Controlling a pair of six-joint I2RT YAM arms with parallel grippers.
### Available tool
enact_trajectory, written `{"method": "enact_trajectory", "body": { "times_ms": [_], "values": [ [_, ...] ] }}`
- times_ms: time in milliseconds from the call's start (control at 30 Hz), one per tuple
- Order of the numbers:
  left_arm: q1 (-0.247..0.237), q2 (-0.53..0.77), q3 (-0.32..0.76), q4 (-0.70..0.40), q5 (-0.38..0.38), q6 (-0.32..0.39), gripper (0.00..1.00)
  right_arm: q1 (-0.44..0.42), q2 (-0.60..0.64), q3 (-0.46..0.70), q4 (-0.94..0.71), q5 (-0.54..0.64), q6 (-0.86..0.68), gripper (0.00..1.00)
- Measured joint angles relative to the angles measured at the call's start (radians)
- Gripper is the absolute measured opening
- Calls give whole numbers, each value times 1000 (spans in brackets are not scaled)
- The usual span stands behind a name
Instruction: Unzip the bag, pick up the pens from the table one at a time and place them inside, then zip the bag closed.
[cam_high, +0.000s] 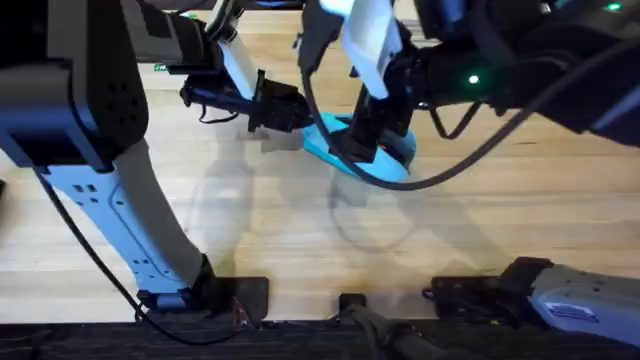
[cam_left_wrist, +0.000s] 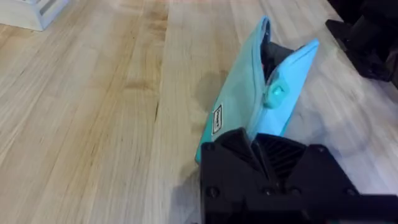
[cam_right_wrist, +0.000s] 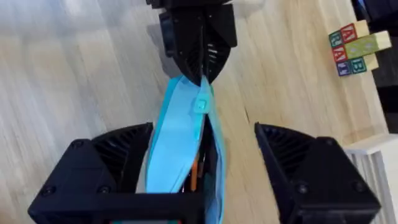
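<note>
We see the light blue pencil pouch (cam_right_wrist: 183, 137) standing on edge on the pale wood-grain table (cam_left_wrist: 93, 112), its zipper mouth gaping. The left gripper (cam_right_wrist: 200, 68) is pinched closed on one end of the pouch, close beside the small square zipper pull (cam_left_wrist: 276, 92). The right gripper (cam_right_wrist: 202, 180) is spread wide, one black finger (cam_right_wrist: 112, 168) on either side of the pouch and gripping nothing. Inside the pouch an orange pen (cam_right_wrist: 195, 171) shows (so at least one seems stowed).

We judge the pouch light, soft and floppy: it will sag and twist unless an end is pinned, so the sensible holds are the fabric end and the zipper pull itself.

Beyond the pouch, lettered wooden blocks (cam_right_wrist: 353, 48) sit on the table near a white slatted rack (cam_left_wrist: 34, 11).
</note>
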Motion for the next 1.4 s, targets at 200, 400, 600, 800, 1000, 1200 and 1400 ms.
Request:
{"method": "enact_trajectory", "body": {
  "times_ms": [200, 400, 600, 800, 1000, 1200, 1400],
  "values": [
    [0, 0, 0, 0, 0, 0, 43, 2, 49, 0, 22, 0, -28, 996],
    [0, 0, 0, 0, 0, 0, 43, 2, 99, 0, 80, 0, -38, 996],
    [0, 0, 0, 0, 0, 0, 43, 2, 123, 0, 86, 0, -38, 996],
    [0, 0, 0, 0, 0, 0, 43, 2, 131, 0, 82, 0, -38, 995],
    [0, 0, 0, 0, 0, 0, 43, 2, 133, 0, 75, 0, -25, 995],
    [0, 0, 0, 0, 0, 0, 43, 2, 138, 0, 74, -1, -10, 994],
    [0, 0, 0, 0, 0, 0, 43, 2, 187, 0, 76, -1, -6, 971]
  ]
}}
